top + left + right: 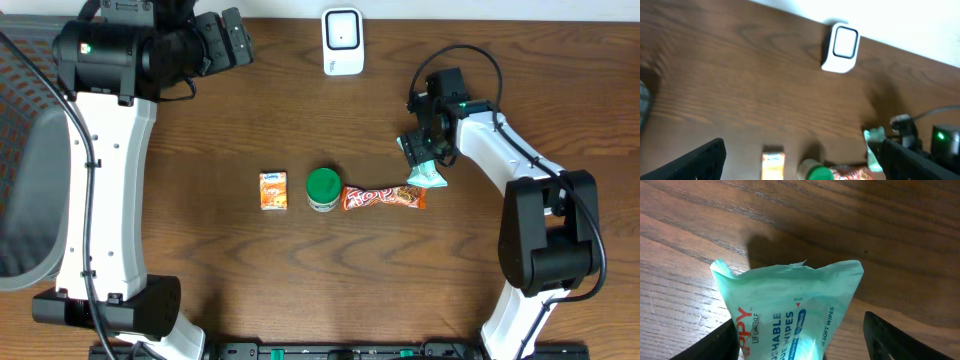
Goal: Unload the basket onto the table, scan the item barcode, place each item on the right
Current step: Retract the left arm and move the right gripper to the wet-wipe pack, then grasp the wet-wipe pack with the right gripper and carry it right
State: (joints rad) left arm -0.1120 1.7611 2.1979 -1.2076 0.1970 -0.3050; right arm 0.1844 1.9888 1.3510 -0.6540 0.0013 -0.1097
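Both grippers stand spread, the left gripper [805, 160] empty, the right gripper [800, 325] flanking the teal wipes pack [790, 295] beside the candy bar [385, 197], its long axis along the fingers, crimped end pointing away.

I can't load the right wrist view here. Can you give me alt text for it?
A mint-green plastic wipes packet lies on the dark brown wooden table, crimped end away from the camera. The dark jaws of the right gripper stand apart, one on each side of it, not yet clamped.
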